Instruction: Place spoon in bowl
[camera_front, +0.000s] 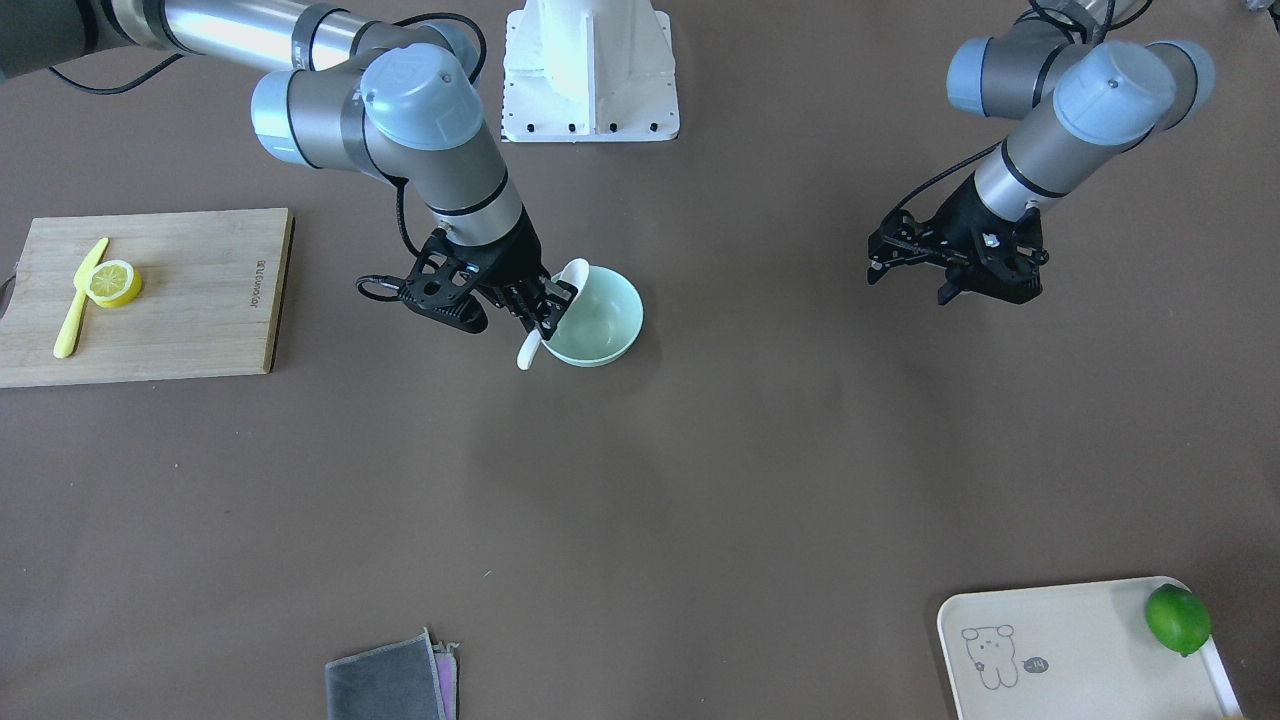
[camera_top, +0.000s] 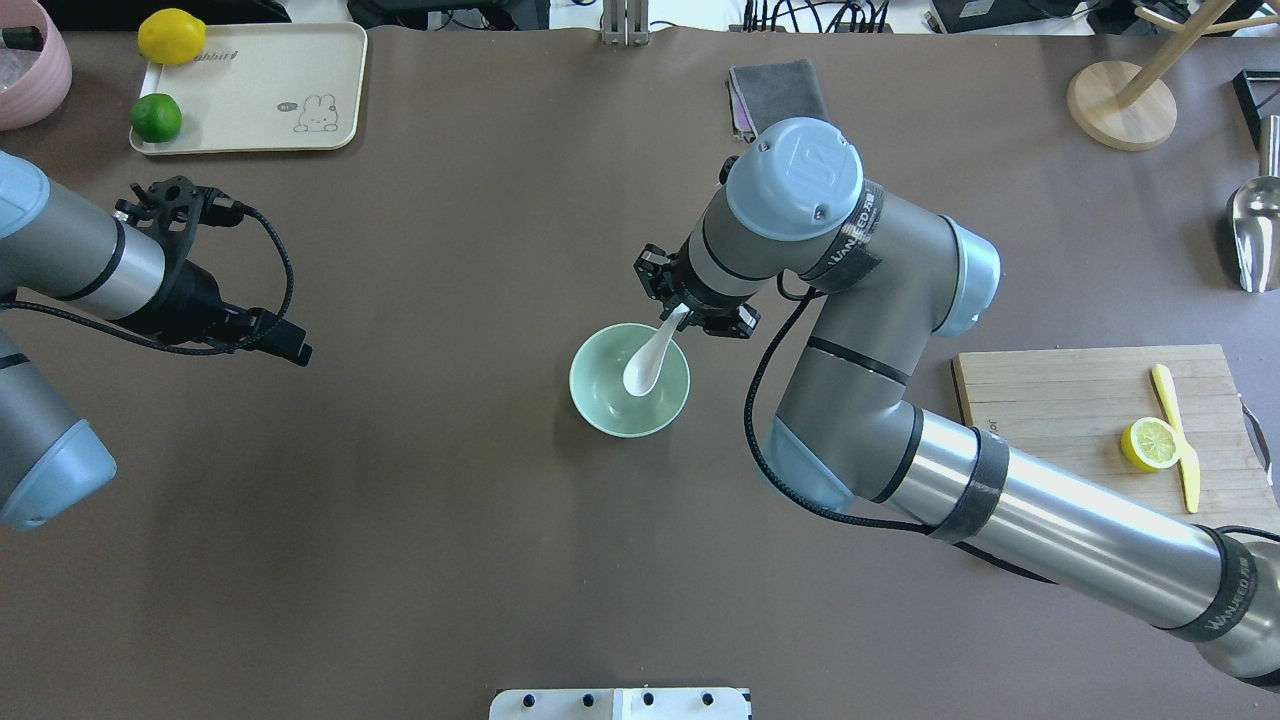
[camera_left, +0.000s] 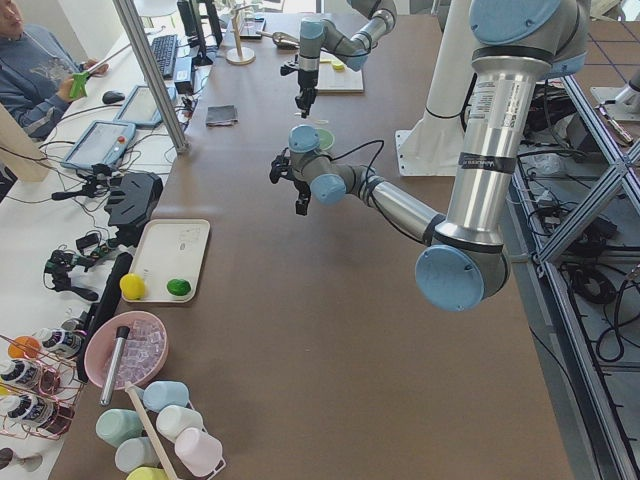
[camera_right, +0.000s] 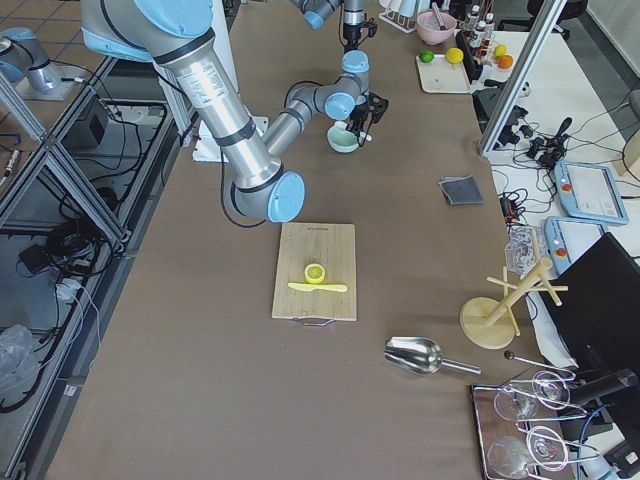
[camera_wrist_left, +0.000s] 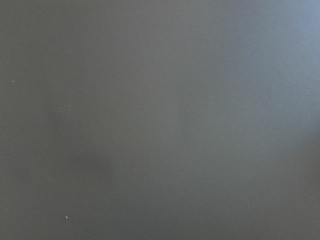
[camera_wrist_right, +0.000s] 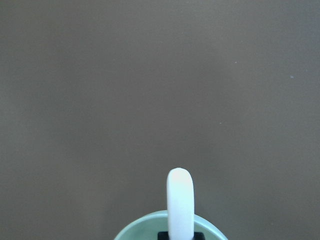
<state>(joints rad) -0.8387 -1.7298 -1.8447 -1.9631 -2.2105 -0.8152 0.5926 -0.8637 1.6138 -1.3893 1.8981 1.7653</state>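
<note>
The pale mint-green bowl stands mid-table; it also shows in the front view. My right gripper is shut on the handle of the white spoon at the bowl's far rim. The spoon is tilted, with its scoop down inside the bowl and its handle end sticking out past the fingers. The right wrist view shows the handle end above the bowl's rim. My left gripper hovers empty over bare table far to the bowl's left and is open. The left wrist view shows only table.
A wooden cutting board with a lemon half and a yellow-green knife lies right of the bowl. A cream tray with a lime and a lemon is far left. A grey cloth lies beyond the right gripper.
</note>
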